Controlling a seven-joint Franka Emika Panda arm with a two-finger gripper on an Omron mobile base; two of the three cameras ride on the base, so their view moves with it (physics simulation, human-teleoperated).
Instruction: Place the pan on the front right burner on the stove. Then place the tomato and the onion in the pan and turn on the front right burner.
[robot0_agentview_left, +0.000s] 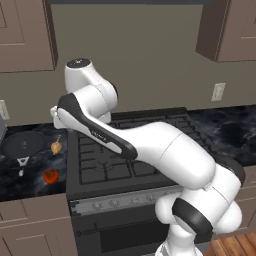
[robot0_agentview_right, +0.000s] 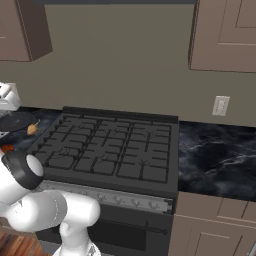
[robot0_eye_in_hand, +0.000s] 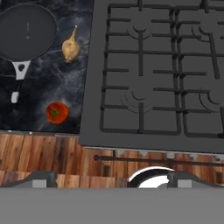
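The gripper (robot0_eye_in_hand: 107, 179) hangs high over the front edge of the stove (robot0_eye_in_hand: 157, 70) and looks straight down. Its 2 finger tips (robot0_eye_in_hand: 41, 178) stand far from each other at the bottom of the hand view, so the jaws are wide and nothing is between them. Under them lies a wooden floor (robot0_eye_in_hand: 39, 153), and next comes the stove front with the thin bar of the oven door.

A little farther, on the dark marble desk (robot0_eye_in_hand: 43, 83) left of the stove, the tomato (robot0_eye_in_hand: 57, 112) lies closest to the front edge. It is a small red ball, well apart from the stove side. Behind it the onion (robot0_eye_in_hand: 71, 48) lies with its thin tip pointing away, near the stove edge but not touching it. Just beside the onion, to the left, is the pan (robot0_eye_in_hand: 27, 31), flat on the desk, with its short handle pointing to the front edge. The pan is empty. The onion seems a little apart from the pan rim, but the gap is small and I cannot be sure.

In the left base view the white arm reaches left over the stove (robot0_agentview_left: 125, 150), and the pan (robot0_agentview_left: 22, 144), the onion (robot0_agentview_left: 56, 146) and the tomato (robot0_agentview_left: 50, 176) lie on the desk (robot0_agentview_left: 30, 175) beside it.

In the right base view the front right burner (robot0_agentview_right: 147, 167) is bare, next to the desk (robot0_agentview_right: 215, 155) on the right. Behind it a white wall socket (robot0_agentview_right: 220, 105) sits on the beige wall, under brown cabinets (robot0_agentview_right: 225, 35).
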